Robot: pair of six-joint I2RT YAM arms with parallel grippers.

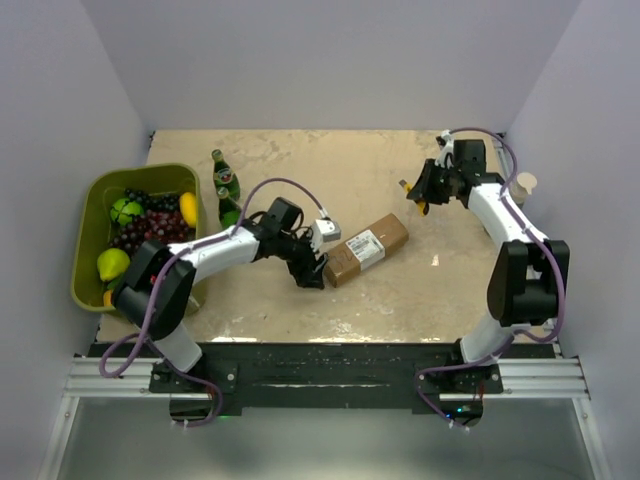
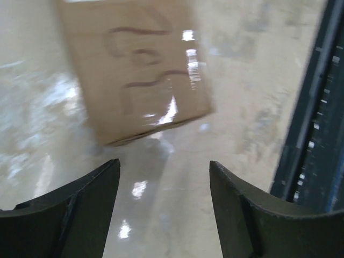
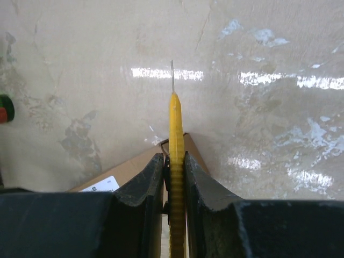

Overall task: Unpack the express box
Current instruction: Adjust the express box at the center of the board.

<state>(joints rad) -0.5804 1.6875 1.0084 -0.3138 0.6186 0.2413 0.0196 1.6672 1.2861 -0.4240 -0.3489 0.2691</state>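
Ahead of my spread left pincer lies the elongated brown cardboard express box, white-labelled; right pincer pinches a slim yellow knife.

top: overhead, far | wrists: close, down-facing | all 3 share express box

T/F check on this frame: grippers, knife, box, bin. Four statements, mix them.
1. The right gripper is shut on the yellow utility knife. True.
2. The left gripper is clamped on the express box. False: its jaws stand open and the box lies ahead of them, not between.
3. The knife's blade is extended. True.
4. The express box sits in the green bin. False: it lies on the table; the bin holds fruit.
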